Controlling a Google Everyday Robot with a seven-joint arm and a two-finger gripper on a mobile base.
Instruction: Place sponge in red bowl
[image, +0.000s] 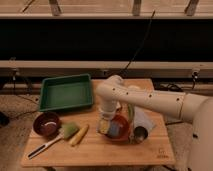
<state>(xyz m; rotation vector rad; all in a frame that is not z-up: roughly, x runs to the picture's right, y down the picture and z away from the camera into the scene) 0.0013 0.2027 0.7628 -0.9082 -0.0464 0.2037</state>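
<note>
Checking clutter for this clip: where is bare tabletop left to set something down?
Bare wood runs along the front edge of the table, below the brush and the red bowl. Crowded: the gripper hangs at the red bowl's left rim, metal cup at the bowl's right.

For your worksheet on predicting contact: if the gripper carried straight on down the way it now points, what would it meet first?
Most likely the red bowl. The gripper points downward at the bowl's left rim, with the blue-grey sponge right beside it in the bowl. Depth is unclear, so it might touch the sponge or the rim first.
</note>
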